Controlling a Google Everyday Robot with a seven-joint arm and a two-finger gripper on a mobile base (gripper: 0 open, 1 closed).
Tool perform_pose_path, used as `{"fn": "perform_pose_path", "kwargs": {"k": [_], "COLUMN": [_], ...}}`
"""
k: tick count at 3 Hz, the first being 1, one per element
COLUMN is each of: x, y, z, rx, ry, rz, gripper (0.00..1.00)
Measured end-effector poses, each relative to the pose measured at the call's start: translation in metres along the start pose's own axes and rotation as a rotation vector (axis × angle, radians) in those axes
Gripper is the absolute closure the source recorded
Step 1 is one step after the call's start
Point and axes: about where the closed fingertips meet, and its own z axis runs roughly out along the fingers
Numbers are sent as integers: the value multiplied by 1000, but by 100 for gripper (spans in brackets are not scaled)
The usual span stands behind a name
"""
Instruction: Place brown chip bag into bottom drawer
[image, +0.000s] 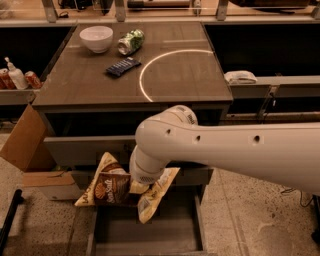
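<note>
Lower centre, the gripper (141, 186) clasps the chip bag (112, 187) above the open bottom drawer (150, 231). Upper left, a bowl (96, 38), can (131, 41) and packet (123, 66) lie on the table (190, 75).

White arm (240, 150) reaches in from the right, bent at the elbow, wrist (147, 170) turned straight down. Gripper (142, 186) sits directly below the wrist, mostly hidden under it, pointing downward.

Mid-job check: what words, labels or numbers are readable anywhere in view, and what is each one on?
"Sea Salt": front of the brown chip bag, held by the gripper over the bottom drawer.
Lettering along that bag's pale left edge: too blurred to read.
Print on the green can: too blurred to read.
The dark blue packet: nothing legible.
The white bottle and red cans at left: labels too small.
</note>
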Motion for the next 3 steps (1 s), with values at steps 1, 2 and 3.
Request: {"fn": "perform_pose_path", "kwargs": {"k": [1, 2, 3], "x": [5, 5, 13], "y": [20, 20, 25], "z": [22, 22, 42], "rx": [-30, -30, -27], "ry": [-1, -1, -23], "rz": [-27, -28, -67], "gripper": [100, 100, 100]}}
